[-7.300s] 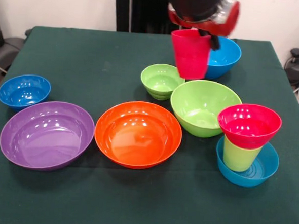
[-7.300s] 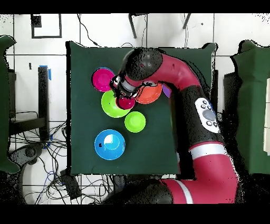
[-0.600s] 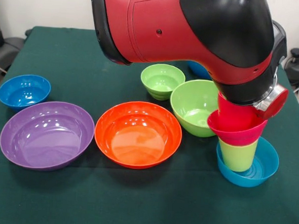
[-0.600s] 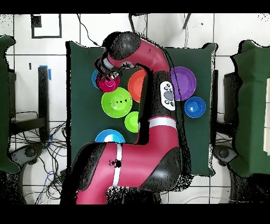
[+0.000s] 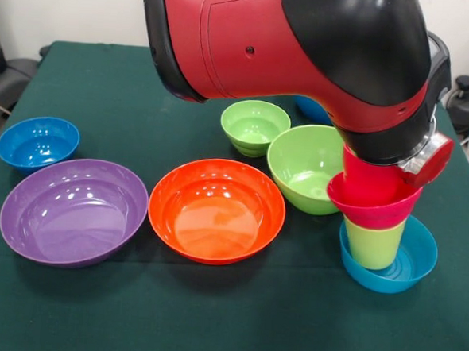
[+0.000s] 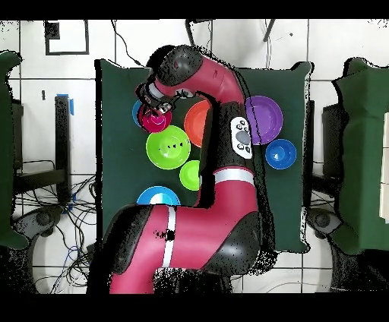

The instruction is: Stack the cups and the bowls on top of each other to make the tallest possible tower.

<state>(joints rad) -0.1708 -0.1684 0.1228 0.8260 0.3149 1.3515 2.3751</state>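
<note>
The tower stands at the front right. It is a teal-blue bowl [image 5: 396, 269], a lime-green tumbler [image 5: 374, 243] upright in it, a red bowl [image 5: 372, 209] on that, and the red tumbler [image 5: 369, 180] sitting in the red bowl. The arm's wrist [image 5: 382, 113] hangs at a slant over the red tumbler and hides part of the gripper in the front view. In the overhead view the gripper [image 6: 157, 112] is right above the red top of the tower [image 6: 157, 121]. Whether it grips the tumbler is hidden.
A purple bowl [image 5: 73, 211], an orange bowl [image 5: 216, 210] and a large lime bowl [image 5: 307, 168] lie across the table's middle. A small ribbed lime bowl [image 5: 254, 125] sits behind them and a small dark-blue bowl [image 5: 37, 141] at the left. A blue bowl [image 5: 312, 109] shows partly behind the arm.
The arm has carried the red tumbler from above the large lime bowl over to the tower. The tumbler now sits in the red bowl, and the arm fills the upper front view.
</note>
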